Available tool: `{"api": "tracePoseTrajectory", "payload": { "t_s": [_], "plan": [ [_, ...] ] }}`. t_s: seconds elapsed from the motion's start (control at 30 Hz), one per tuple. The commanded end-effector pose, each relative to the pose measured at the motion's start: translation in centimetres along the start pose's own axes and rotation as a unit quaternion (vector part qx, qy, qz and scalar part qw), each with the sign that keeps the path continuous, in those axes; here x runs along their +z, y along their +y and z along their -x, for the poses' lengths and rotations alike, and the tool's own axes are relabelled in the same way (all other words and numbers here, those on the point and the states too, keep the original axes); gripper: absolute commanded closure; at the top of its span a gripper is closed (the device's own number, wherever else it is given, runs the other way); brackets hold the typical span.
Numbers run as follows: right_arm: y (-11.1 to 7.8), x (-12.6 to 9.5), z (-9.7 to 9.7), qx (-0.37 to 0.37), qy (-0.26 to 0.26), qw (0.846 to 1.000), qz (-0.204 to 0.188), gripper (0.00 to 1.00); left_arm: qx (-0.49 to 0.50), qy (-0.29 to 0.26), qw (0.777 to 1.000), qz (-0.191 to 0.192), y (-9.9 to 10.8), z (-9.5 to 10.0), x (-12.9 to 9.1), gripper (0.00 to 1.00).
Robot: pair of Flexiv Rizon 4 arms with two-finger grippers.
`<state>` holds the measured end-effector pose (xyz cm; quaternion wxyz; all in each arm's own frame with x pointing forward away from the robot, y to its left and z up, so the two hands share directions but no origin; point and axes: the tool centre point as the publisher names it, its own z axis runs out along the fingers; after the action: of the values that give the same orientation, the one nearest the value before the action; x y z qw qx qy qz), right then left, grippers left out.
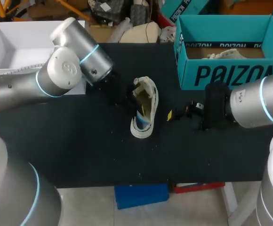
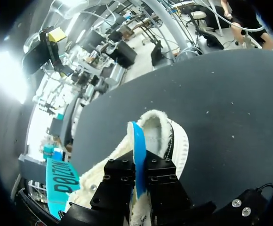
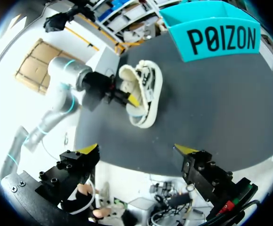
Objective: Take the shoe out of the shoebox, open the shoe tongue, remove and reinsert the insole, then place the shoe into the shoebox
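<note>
At the far left of the surface (image 1: 103, 155) sits a white box (image 1: 9, 44), open on top. My left arm (image 1: 42, 77) comes in just in front of it and reaches toward the middle. Its left end effector (image 2: 140, 170) is at the shoe's opening, and in the left wrist view its two black fingers (image 2: 120, 174) are clamped on the blue insole (image 2: 137, 139), one on each face of it. The insole stands on edge between them and runs ahead into the shoe.

The shoe (image 1: 145, 106) is a cream, fleecy thing with a pale sole. It lies on the dark surface near the middle, well apart from the shoebox, with its opening turned toward the left end effector. From above, a strip of the blue insole shows at the shoe's near end.

Just right of the shoe, and not touching it, my right end effector (image 1: 172, 114) hovers well above the surface with its yellow tips pointing left at the shoe. In the right wrist view its fingers (image 3: 87, 150) stand wide apart with nothing between them, and the shoe lies well ahead of them.

The teal shoebox (image 1: 226, 75) stands open at the far right. Something pale lies inside it, but I cannot tell what.
</note>
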<state>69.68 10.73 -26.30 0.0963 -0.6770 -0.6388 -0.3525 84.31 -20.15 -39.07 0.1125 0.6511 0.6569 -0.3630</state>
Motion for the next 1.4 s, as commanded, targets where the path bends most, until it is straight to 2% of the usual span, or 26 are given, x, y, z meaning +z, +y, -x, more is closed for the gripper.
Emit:
{"api": "tracePoseTrajectory", "payload": {
  "t_s": [0.03,0.17,0.37,0.4,0.43,0.47,0.5,0.53,0.77,0.83,0.97,1.0,1.03,1.07,1.1,1.3,1.4],
  "plan": [
    [-0.1,0.1,-0.1,0.000,-0.002,1.000,0.001,0.00,0.022,0.077,0.997,0.021,-0.1,0.4,0.6,1.00],
    [-0.1,0.1,-0.1,0.000,-0.002,1.000,0.001,0.00,0.037,0.124,0.991,0.029,-0.5,-0.1,1.3,1.00],
    [-0.1,0.1,-0.1,0.000,-0.002,1.000,0.001,0.00,0.035,0.138,0.989,0.028,-1.0,-0.2,1.9,1.00],
    [-0.1,0.1,-0.1,0.000,-0.002,1.000,0.001,0.00,0.037,0.136,0.989,0.032,-1.1,-0.1,1.8,0.88],
    [-0.1,0.1,-0.1,0.000,-0.002,1.000,0.001,0.00,0.035,0.130,0.990,0.032,-1.2,0.1,1.5,0.51],
    [-0.1,0.1,-0.1,0.000,-0.002,1.000,0.001,0.00,0.034,0.127,0.991,0.032,-1.4,0.3,1.2,0.19],
    [-0.1,0.1,-0.1,0.000,-0.002,1.000,0.001,0.00,0.034,0.122,0.991,0.034,-1.6,0.5,0.7,0.02],
    [-0.1,0.1,-0.1,0.000,-0.002,1.000,0.001,0.00,0.035,0.118,0.992,0.037,-1.7,0.7,0.3,0.00],
    [-0.1,0.1,-0.1,0.000,-0.002,1.000,0.001,0.00,0.013,0.067,0.997,0.022,-3.1,2.3,-2.9,0.00],
    [-0.1,0.1,-0.1,0.000,-0.002,1.000,0.001,0.00,0.006,0.079,0.997,0.016,-3.6,2.5,-3.2,0.00],
    [-0.1,0.1,-0.1,0.000,-0.002,1.000,0.001,0.00,0.016,0.082,0.996,0.033,-3.2,2.8,-2.7,0.00],
    [-0.1,0.1,-0.1,0.000,-0.002,1.000,0.001,0.00,0.022,0.092,0.995,0.044,-3.0,2.9,-2.3,0.50],
    [-0.1,0.1,-0.1,0.000,-0.002,1.000,0.001,0.00,0.026,0.100,0.994,0.046,-3.0,2.8,-1.9,0.74],
    [-0.1,0.1,-0.1,0.000,-0.002,1.000,0.001,0.00,0.032,0.120,0.991,0.051,-3.0,2.7,-1.5,0.90],
    [-0.1,0.1,-0.1,0.000,-0.002,1.000,0.001,0.00,0.040,0.136,0.988,0.057,-2.8,2.5,-1.2,1.00],
    [-0.1,0.1,-0.1,0.000,-0.002,1.000,0.001,0.00,0.056,0.179,0.979,0.076,-2.2,1.8,-0.4,1.00],
    [-0.1,0.1,-0.1,0.000,-0.002,1.000,0.001,0.00,0.043,0.173,0.982,0.067,-2.0,1.5,-0.4,1.00]
  ]
}}
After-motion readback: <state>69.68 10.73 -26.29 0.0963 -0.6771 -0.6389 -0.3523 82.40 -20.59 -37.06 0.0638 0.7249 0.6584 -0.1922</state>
